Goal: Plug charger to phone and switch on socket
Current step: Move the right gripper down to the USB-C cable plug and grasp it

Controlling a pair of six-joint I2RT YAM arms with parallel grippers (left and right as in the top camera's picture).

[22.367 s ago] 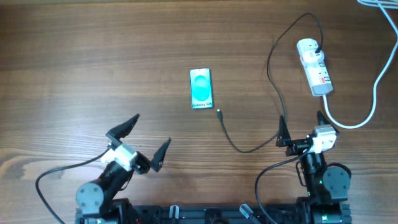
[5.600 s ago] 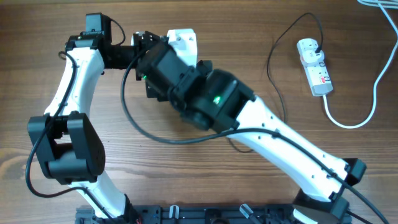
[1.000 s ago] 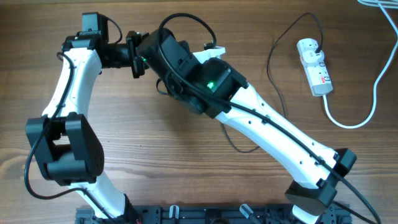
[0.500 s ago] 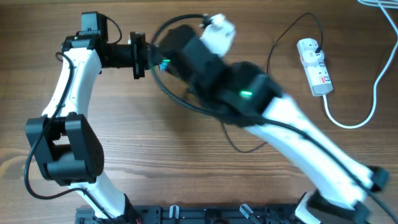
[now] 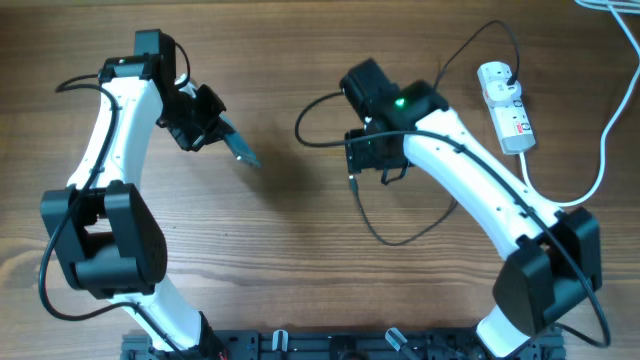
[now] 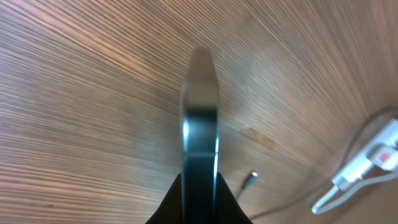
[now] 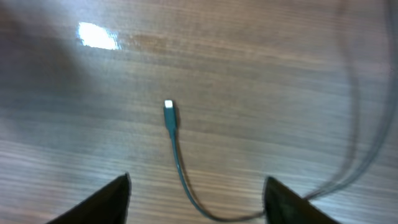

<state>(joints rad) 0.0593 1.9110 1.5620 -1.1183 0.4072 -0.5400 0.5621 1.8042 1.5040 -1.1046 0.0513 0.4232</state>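
My left gripper (image 5: pixel 212 122) is shut on the phone (image 5: pixel 240 150), which it holds edge-on above the table at the upper left. In the left wrist view the phone (image 6: pixel 199 118) shows as a thin dark slab between the black fingers (image 6: pixel 169 205). The charger's connector (image 5: pixel 353 183) lies loose on the wood, its thin black cable (image 5: pixel 400 238) looping away to the socket (image 5: pixel 505 108). My right gripper (image 5: pixel 376 165) hovers open just above and right of the connector (image 7: pixel 169 114), which lies ahead of its spread fingers (image 7: pixel 106 200); they hold nothing.
A thick white cord (image 5: pixel 603 150) runs from the socket towards the right edge. The socket (image 6: pixel 380 157) and the connector (image 6: pixel 249 182) also show low at the right of the left wrist view. Both arms' bases stand at the front edge.
My right arm has pulled away from the left gripper towards the right and its jaws have come apart. The left gripper has turned, so the phone now points down and right.
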